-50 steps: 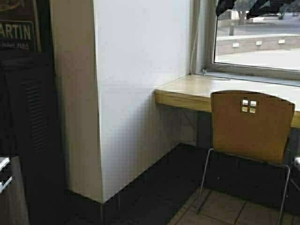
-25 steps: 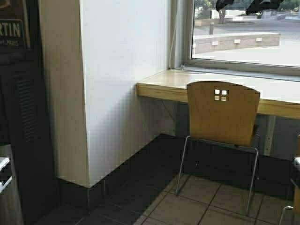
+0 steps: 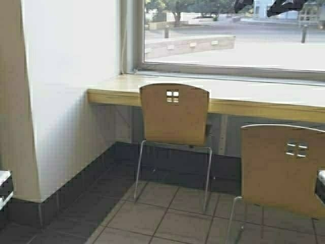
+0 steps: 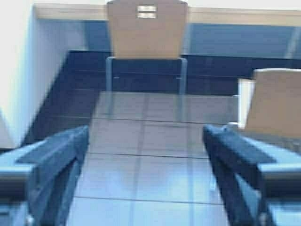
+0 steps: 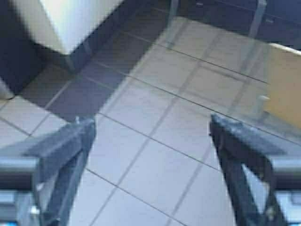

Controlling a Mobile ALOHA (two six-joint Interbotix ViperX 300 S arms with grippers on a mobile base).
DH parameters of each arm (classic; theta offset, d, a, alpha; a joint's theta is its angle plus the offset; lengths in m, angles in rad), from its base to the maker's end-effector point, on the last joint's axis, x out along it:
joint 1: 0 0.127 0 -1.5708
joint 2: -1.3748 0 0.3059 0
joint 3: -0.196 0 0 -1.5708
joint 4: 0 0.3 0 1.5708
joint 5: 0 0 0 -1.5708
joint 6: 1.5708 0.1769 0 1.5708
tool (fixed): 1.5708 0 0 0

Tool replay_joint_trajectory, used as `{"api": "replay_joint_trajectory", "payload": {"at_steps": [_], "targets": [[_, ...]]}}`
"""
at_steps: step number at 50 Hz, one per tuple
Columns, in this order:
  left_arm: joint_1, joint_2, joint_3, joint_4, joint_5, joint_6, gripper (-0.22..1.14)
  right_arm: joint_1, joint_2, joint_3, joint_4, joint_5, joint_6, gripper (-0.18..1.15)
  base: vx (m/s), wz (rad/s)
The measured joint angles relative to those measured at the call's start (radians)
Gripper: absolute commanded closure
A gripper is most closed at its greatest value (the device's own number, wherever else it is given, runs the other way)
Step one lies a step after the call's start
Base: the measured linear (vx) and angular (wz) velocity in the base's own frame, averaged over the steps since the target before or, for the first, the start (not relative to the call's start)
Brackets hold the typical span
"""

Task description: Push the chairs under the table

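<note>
A tan plywood chair [image 3: 174, 114] with a square cut-out back stands close against the long light-wood table [image 3: 233, 96] under the window. A second tan chair [image 3: 282, 168] stands nearer me at the right, pulled out from the table. In the left wrist view the far chair [image 4: 146, 29] is ahead and the near chair [image 4: 275, 103] is at the side. My left gripper [image 4: 146, 136] is open and empty above the tiled floor. My right gripper [image 5: 150, 129] is open and empty above the floor, with the near chair's edge [image 5: 284, 84] beside it.
A white wall corner [image 3: 56, 101] with a dark tiled base juts out at the left. A large window [image 3: 233, 35] runs behind the table. Beige floor tiles [image 3: 162, 218] lie before the chairs.
The robot has turned or driven to the right: the wall and first chair shift left in the high view, and the second chair has come into sight at the right.
</note>
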Motion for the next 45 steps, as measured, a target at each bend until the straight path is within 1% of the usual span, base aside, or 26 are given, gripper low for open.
{"api": "replay_joint_trajectory", "payload": {"at_steps": [10,18,45], "targets": [[0.000,-0.002,0.000,0.000,-0.005,0.000,-0.10,0.003,0.002,-0.006,0.000,0.000,0.000,-0.06,-0.23,-0.42],[0.002,0.002,0.003,0.000,-0.012,0.003,-0.10,0.003,0.002,-0.006,0.002,0.000,0.002,-0.06,-0.19,-0.26],[0.002,0.015,0.008,0.002,-0.021,0.003,-0.10,0.008,0.005,-0.006,0.060,0.018,0.003,-0.06,-0.04,-0.02]]}}
